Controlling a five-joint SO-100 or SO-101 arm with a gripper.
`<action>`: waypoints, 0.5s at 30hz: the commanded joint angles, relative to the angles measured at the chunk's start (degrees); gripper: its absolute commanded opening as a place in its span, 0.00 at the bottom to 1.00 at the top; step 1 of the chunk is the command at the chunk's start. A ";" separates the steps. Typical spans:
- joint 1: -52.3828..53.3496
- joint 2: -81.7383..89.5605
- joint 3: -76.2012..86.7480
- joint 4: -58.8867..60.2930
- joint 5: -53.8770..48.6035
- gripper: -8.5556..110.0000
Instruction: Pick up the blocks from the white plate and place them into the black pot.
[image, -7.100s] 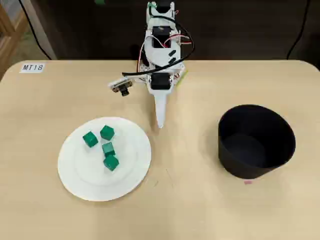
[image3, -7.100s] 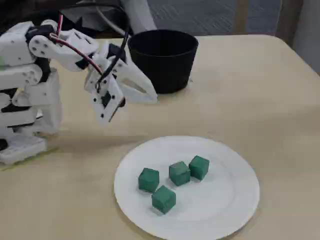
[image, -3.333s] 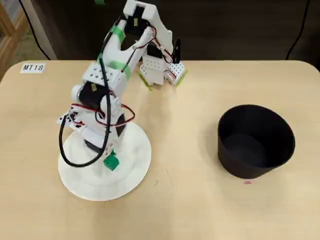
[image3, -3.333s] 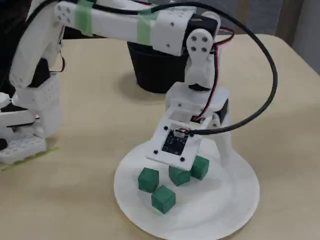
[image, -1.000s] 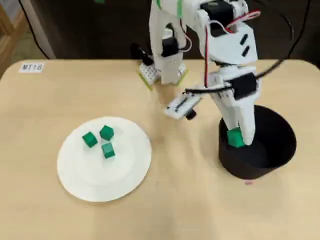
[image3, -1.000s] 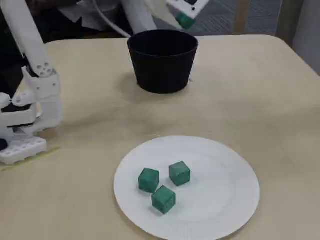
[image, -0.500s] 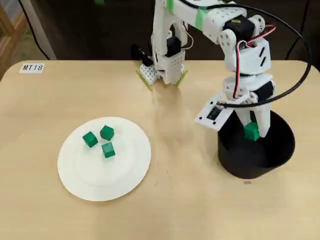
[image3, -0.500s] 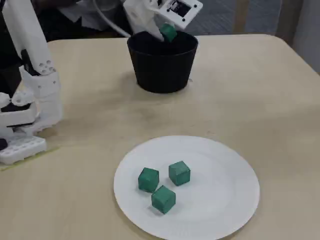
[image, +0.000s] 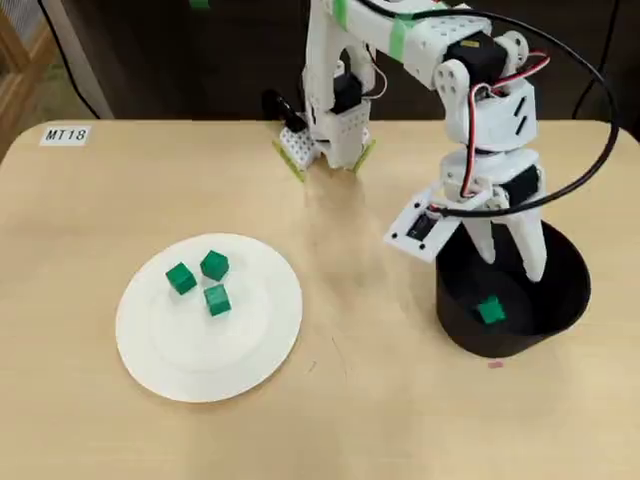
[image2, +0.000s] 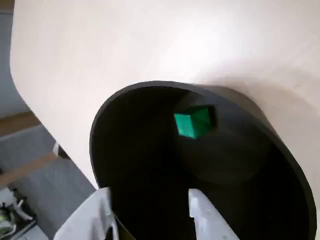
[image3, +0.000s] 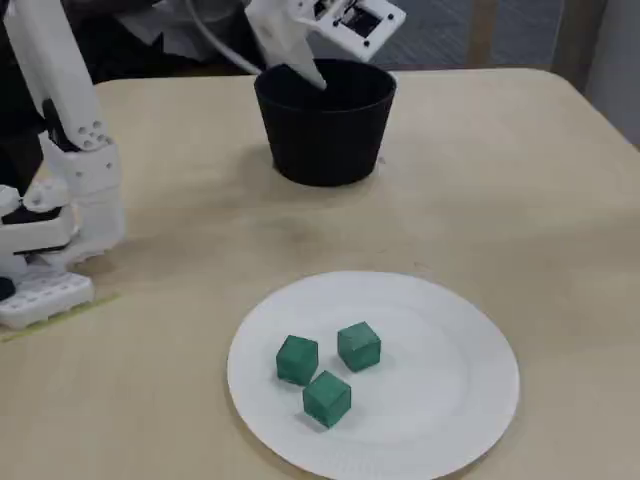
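The gripper (image: 512, 262) hangs over the black pot (image: 560, 315) with its two white fingers (image2: 202, 217) spread apart and nothing between them. One green block (image: 490, 310) lies inside the pot; in the wrist view it (image2: 192, 122) sits low against the far wall, probably on the bottom, though the dark interior makes that hard to confirm. Three more green blocks (image3: 326, 372) sit in a close cluster on the white plate (image3: 450, 400), left of its centre in the fixed view. The plate stands well apart from the pot on the wooden table (image: 80, 220).
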 joint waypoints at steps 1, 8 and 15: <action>1.93 3.34 -0.44 0.35 0.18 0.19; 17.14 3.69 -0.79 -2.81 1.32 0.05; 36.47 1.05 -0.79 -8.17 8.17 0.05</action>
